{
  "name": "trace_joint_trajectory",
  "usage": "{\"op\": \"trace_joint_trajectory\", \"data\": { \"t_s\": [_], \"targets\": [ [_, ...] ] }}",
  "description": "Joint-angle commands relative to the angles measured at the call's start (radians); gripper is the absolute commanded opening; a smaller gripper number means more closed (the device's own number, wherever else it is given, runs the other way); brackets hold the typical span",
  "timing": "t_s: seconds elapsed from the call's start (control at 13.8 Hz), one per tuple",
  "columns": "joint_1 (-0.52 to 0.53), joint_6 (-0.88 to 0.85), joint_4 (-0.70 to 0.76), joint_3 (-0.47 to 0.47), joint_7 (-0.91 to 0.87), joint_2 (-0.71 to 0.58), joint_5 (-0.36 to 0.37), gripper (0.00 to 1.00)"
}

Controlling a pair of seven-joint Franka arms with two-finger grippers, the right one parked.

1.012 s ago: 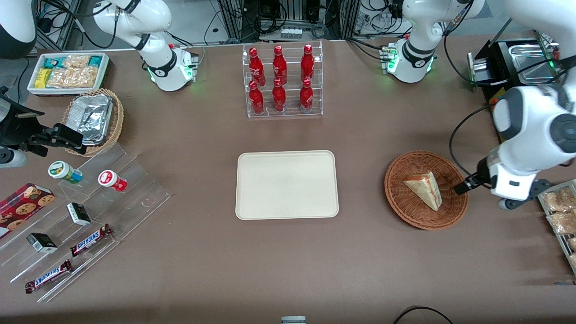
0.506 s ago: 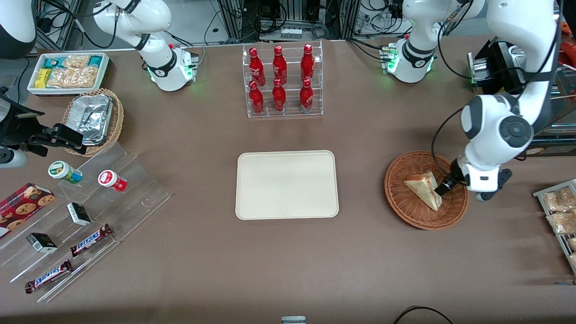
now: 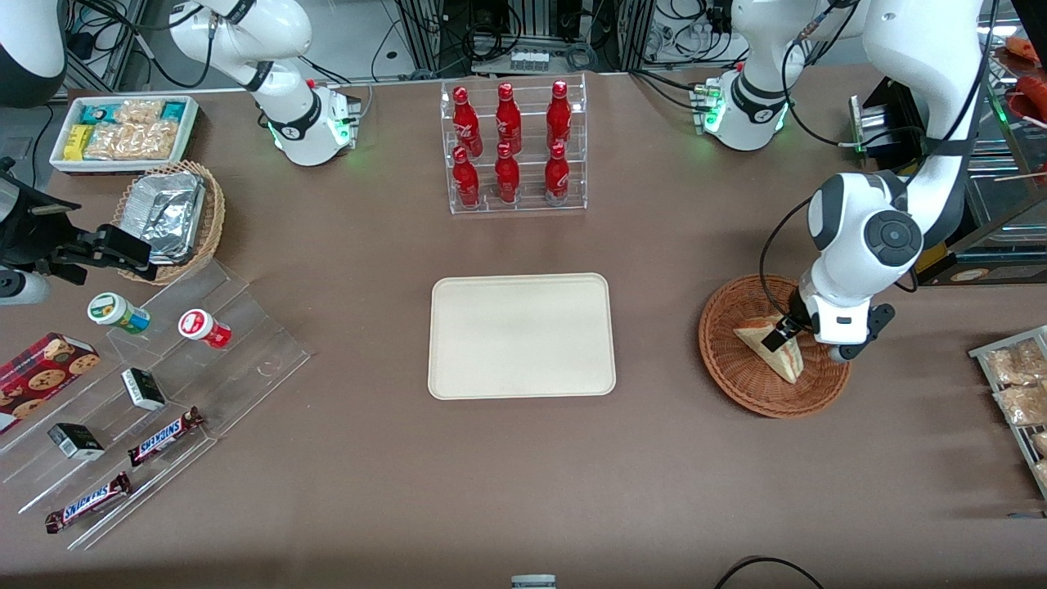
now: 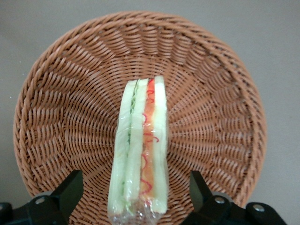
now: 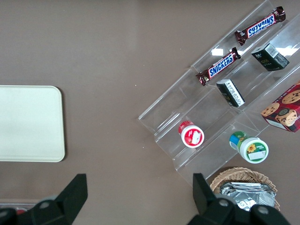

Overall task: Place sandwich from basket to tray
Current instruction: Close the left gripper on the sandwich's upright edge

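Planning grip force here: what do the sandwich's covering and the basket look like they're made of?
The sandwich seems wrapped in clear glossy film, bunched at its end. The basket looks like woven wicker, matte reddish-brown, its strands showing. The gripper hangs open over the sandwich.

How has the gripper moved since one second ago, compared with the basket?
Yes. The gripper was at the basket's rim toward the working arm's end; now it is over the sandwich, fingers open on both sides.
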Motion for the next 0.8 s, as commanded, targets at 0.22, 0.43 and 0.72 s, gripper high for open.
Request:
{"op": "trace_joint_trajectory", "data": {
  "t_s": [0.22, 0.43, 0.72],
  "targets": [
    [-0.014, 0.052, -0.008, 0.006, -0.031, 0.049, 0.003, 0.63],
    [-0.016, 0.049, -0.003, 0.006, -0.027, 0.050, 0.003, 0.00],
    [-0.054, -0.271, 0.139, -0.033, -0.016, -0.043, 0.004, 0.00]
  ]
}}
